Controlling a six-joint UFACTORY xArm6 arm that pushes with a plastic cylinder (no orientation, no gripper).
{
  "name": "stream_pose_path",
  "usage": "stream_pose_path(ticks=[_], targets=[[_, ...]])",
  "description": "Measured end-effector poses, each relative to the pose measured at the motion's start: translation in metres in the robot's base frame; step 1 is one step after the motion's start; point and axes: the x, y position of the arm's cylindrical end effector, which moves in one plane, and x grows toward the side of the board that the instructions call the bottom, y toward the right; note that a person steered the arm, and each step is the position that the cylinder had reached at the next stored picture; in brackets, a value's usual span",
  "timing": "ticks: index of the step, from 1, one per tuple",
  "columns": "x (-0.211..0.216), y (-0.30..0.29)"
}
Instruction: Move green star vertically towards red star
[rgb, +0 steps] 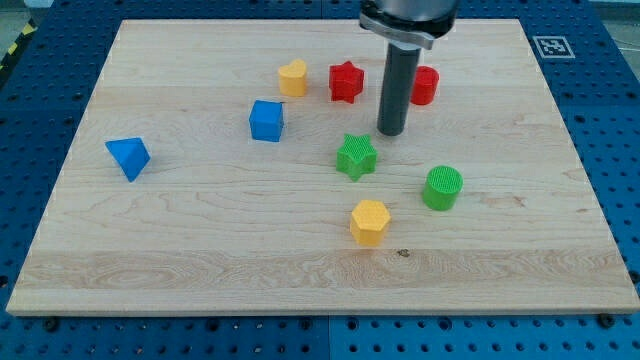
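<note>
The green star (356, 157) lies near the middle of the wooden board (200, 240). The red star (346, 81) lies straight toward the view's top from it. My tip (390, 133) is just to the upper right of the green star, a small gap apart from it. The rod rises from the tip toward the view's top edge and hides part of a red cylinder (426, 86).
A yellow block (292, 77) sits left of the red star. A blue cube (266, 120) and a blue triangular block (129, 157) lie to the left. A green cylinder (442, 188) and a yellow hexagon block (369, 221) lie lower right of the green star.
</note>
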Motion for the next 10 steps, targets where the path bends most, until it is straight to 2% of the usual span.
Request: stream_pose_path(ticks=[5, 8, 10], targets=[[0.000, -0.001], [0.048, -0.019], [0.049, -0.020]])
